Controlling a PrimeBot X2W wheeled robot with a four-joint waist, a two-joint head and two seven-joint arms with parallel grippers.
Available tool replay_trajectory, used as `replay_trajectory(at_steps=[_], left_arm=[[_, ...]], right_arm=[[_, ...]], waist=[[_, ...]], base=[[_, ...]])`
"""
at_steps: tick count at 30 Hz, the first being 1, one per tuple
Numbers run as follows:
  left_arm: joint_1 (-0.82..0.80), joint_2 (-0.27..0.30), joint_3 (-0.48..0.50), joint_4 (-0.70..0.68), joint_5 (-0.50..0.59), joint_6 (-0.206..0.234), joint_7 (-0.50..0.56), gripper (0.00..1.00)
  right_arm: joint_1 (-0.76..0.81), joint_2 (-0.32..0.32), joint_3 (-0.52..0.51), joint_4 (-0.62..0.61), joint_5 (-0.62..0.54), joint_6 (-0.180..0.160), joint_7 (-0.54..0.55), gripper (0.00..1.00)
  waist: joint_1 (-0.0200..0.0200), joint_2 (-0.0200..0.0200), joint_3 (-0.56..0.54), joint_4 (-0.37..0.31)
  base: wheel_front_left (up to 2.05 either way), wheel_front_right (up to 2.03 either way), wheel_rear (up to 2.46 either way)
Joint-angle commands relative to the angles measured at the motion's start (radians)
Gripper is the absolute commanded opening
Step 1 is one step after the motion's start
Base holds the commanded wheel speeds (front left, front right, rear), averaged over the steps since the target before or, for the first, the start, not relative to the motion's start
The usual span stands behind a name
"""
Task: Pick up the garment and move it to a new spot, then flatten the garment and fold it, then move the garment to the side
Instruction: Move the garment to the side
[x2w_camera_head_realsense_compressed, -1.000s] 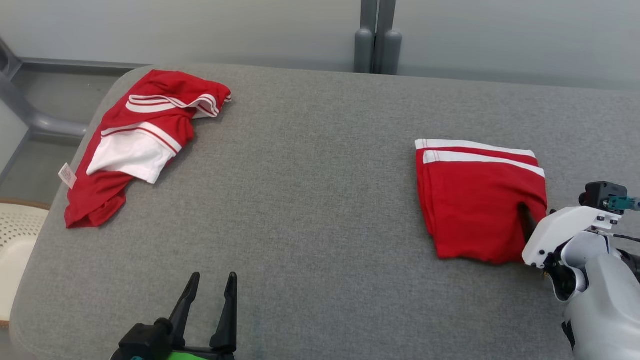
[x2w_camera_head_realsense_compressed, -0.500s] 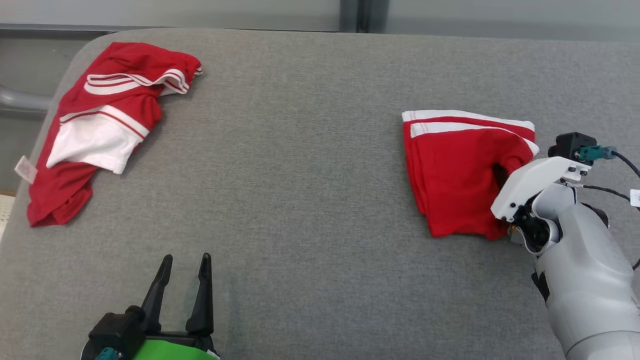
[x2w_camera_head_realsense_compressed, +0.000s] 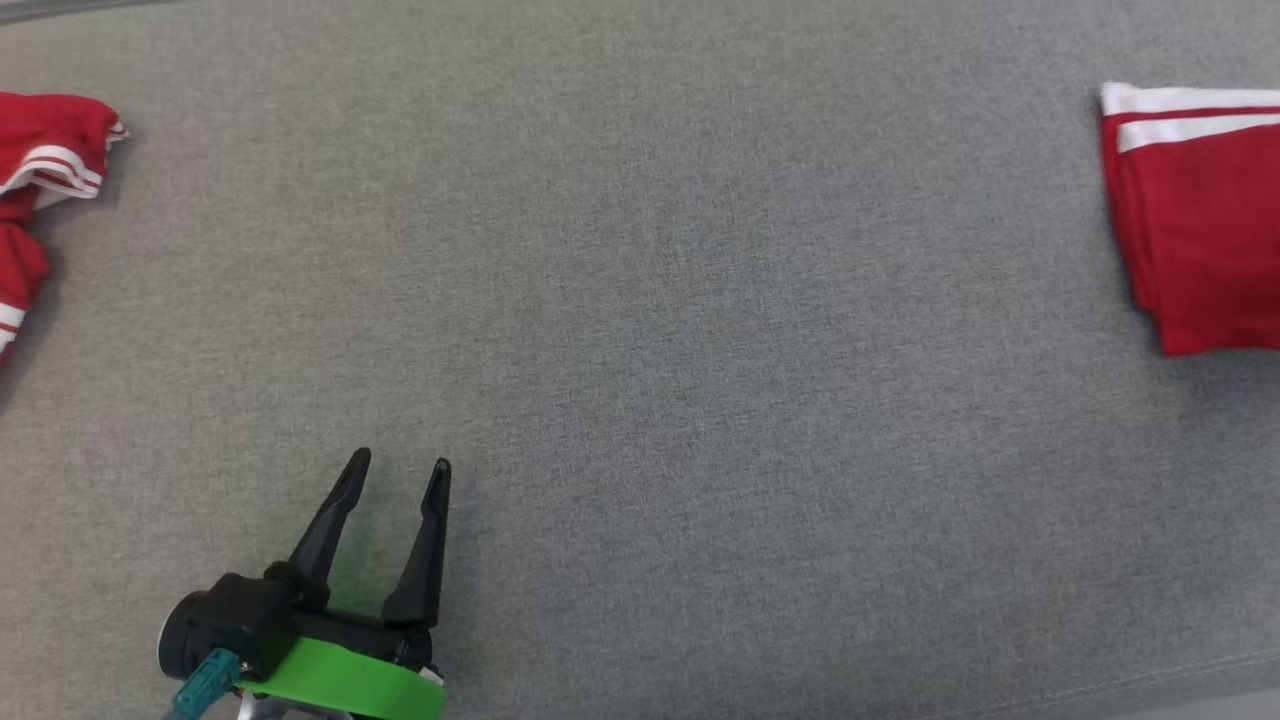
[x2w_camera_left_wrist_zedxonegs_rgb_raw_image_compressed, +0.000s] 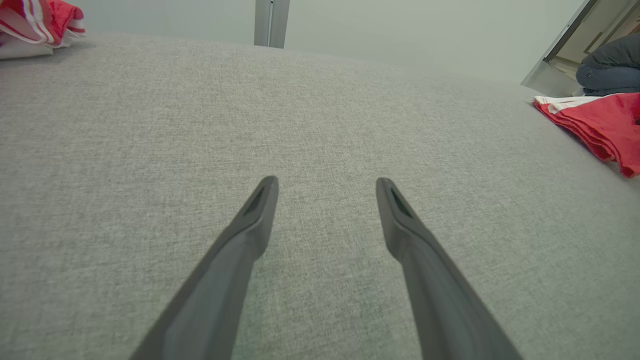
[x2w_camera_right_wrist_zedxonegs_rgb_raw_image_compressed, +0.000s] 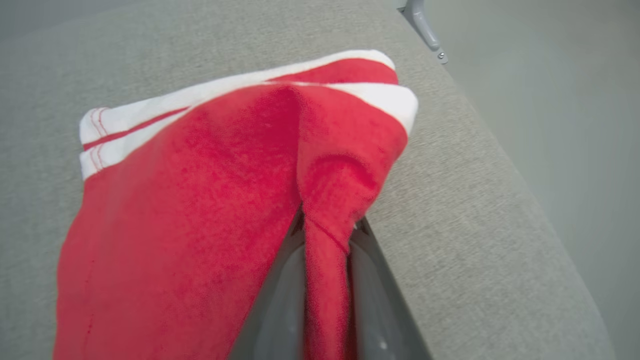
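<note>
The folded red garment (x2w_camera_head_realsense_compressed: 1200, 230) with white stripes lies at the right edge of the head view. In the left wrist view the garment (x2w_camera_left_wrist_zedxonegs_rgb_raw_image_compressed: 595, 120) sits far right. In the right wrist view my right gripper (x2w_camera_right_wrist_zedxonegs_rgb_raw_image_compressed: 330, 220) is shut on a raised pinch of the garment (x2w_camera_right_wrist_zedxonegs_rgb_raw_image_compressed: 200, 190) near its right side, pulling the cloth into a ridge. My left gripper (x2w_camera_head_realsense_compressed: 400, 460) rests low on the table at the lower left. It is open, and in its own view the left gripper (x2w_camera_left_wrist_zedxonegs_rgb_raw_image_compressed: 326, 181) has only bare cloth surface between its fingers.
A second, crumpled red and white garment (x2w_camera_head_realsense_compressed: 40, 170) lies at the far left, also at top left as the crumpled garment (x2w_camera_left_wrist_zedxonegs_rgb_raw_image_compressed: 35, 20). The grey padded table (x2w_camera_head_realsense_compressed: 650, 300) drops off just right of the held garment at its edge (x2w_camera_right_wrist_zedxonegs_rgb_raw_image_compressed: 500, 200). A dark bundle (x2w_camera_left_wrist_zedxonegs_rgb_raw_image_compressed: 607, 65) lies beyond.
The head camera has tilted down and shifted, taking the right arm out of its view. My right gripper has closed on the folded garment's right side. The left gripper stayed open and moved lower.
</note>
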Motion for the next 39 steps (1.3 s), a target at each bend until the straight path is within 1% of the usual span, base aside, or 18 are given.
replay_trajectory(at_steps=[1,5,7,8,9,10,14,16,18,20,22,26,30,34,37,39], left_arm=[[-0.008,0.014,0.011,-0.008,-0.007,0.0,0.0,1.0],[0.014,0.031,0.041,-0.011,-0.015,0.0,0.0,1.0],[0.023,0.033,0.053,-0.014,-0.022,0.0,0.0,1.0],[0.024,0.033,0.058,-0.015,-0.024,0.0,0.0,1.0],[0.023,0.032,0.061,-0.016,-0.025,0.0,0.0,1.0],[0.02,0.028,0.067,-0.017,-0.026,0.0,0.001,1.0],[0.017,0.014,0.08,-0.017,-0.027,0.001,0.001,1.0],[0.019,0.008,0.089,-0.012,-0.026,0.001,0.001,1.0],[0.016,0.001,0.093,-0.007,-0.03,0.001,0.002,1.0],[0.018,-0.007,0.098,0.0,-0.033,0.001,0.001,1.0],[0.019,-0.015,0.101,0.004,-0.035,0.001,0.001,1.0],[0.028,-0.038,0.106,0.021,-0.034,0.001,0.0,1.0],[0.064,-0.059,0.121,0.042,-0.027,0.001,0.0,1.0],[0.098,-0.076,0.139,0.051,-0.012,0.001,0.0,1.0],[0.128,-0.09,0.162,0.058,0.006,0.001,0.0,1.0],[0.145,-0.1,0.179,0.063,0.018,0.001,0.0,1.0]], right_arm=[[-0.034,-0.02,-0.02,-0.012,-0.032,0.0,0.006,0.0],[-0.095,-0.069,-0.076,-0.021,-0.157,0.0,0.011,0.0],[-0.118,-0.083,-0.105,-0.021,-0.22,0.0,0.006,0.0],[-0.133,-0.087,-0.127,-0.019,-0.251,0.0,0.004,0.3],[-0.142,-0.088,-0.145,-0.018,-0.281,0.0,0.005,0.51],[-0.15,-0.086,-0.169,-0.016,-0.317,0.0,0.008,1.0],[-0.171,-0.071,-0.236,-0.038,-0.451,0.0,0.031,1.0],[-0.18,-0.056,-0.248,-0.064,-0.497,0.0,0.038,1.0],[-0.182,-0.035,-0.242,-0.103,-0.522,0.0,0.007,1.0],[-0.164,-0.007,-0.226,-0.132,-0.515,0.0,-0.022,1.0],[-0.13,-0.007,-0.196,-0.162,-0.53,-0.001,-0.03,1.0],[-0.052,0.03,-0.163,-0.237,-0.485,-0.001,-0.093,1.0],[0.078,0.099,-0.116,-0.33,-0.407,-0.001,-0.183,1.0],[0.247,0.158,-0.07,-0.429,-0.329,-0.001,-0.296,1.0],[0.404,0.198,-0.038,-0.49,-0.274,0.0,-0.405,1.0],[0.501,0.244,-0.03,-0.511,-0.224,0.0,-0.465,1.0]], waist=[[-0.0001,-0.0001,0.109,-0.007],[-0.0001,-0.0001,0.136,0.022],[-0.0001,-0.0001,0.142,0.033],[-0.0001,-0.0001,0.147,0.038],[-0.0001,-0.0001,0.152,0.042],[-0.0001,-0.0001,0.157,0.045],[-0.0001,-0.0001,0.157,0.044],[-0.0001,-0.0001,0.15,0.035],[-0.0001,-0.0001,0.132,0.027],[-0.0001,-0.0001,0.098,0.022],[-0.0001,-0.0001,0.068,0.018],[-0.0001,-0.0001,-0.022,0.016],[-0.0001,-0.0001,-0.127,0.016],[-0.0001,-0.0001,-0.229,0.033],[-0.0001,-0.0001,-0.302,0.06],[-0.0001,-0.0001,-0.345,0.077]], base=[[0.0,0.0,0.0],[0.0,0.0,0.0],[0.0,0.0,0.0],[0.0,0.0,0.0],[0.0,0.0,0.0],[0.0,0.0,0.0],[0.0,0.0,0.0],[0.0,0.0,0.0],[0.0,0.0,0.0],[0.0,0.0,0.0],[0.0,0.0,0.0],[0.0,0.0,0.0],[0.0,0.0,0.0],[0.0,0.0,0.0],[0.0,0.0,0.0],[0.0,0.0,0.0]])
